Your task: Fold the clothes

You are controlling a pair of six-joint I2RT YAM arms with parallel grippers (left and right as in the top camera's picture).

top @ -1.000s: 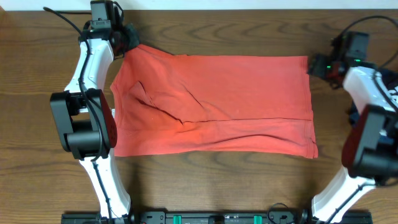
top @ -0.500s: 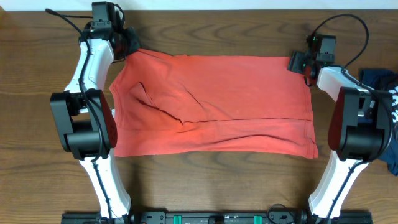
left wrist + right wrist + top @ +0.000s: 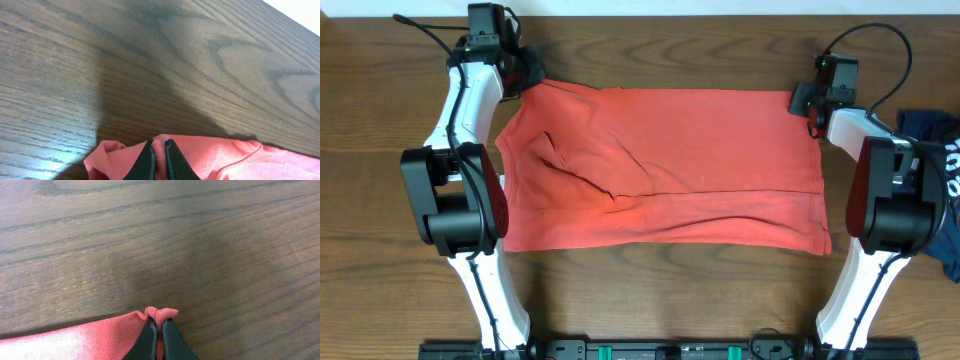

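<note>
So there's 1 red-orange T-shirt spread out wide in the middle of the wooden surface, lying as a rough rectangle between the left arm and the right arm; 1 long line runs across it lower down, and there's 1 bunched crease near its left end.

The left hand is at the shirt's far left corner; in the left wrist view its 2 fingers are pressed together with a thin ridge of red fabric pinched between them, and the cloth bunches up right around the tips.

The right hand is at the far right corner; same deal in the right wrist view, 2 dark fingers closed on a little puckered fold of the shirt's edge, with the fabric trailing off to the left and bare wood beyond.

So that's 2 hands, each pinching 1 far corner; the 2 near corners lie flat on the surface.

The only other thing is 1 dark blue piece of cloth at the right edge of the overhead view, past the right arm and apart from the shirt; it's partly hidden, so I can't tell what it is.
</note>
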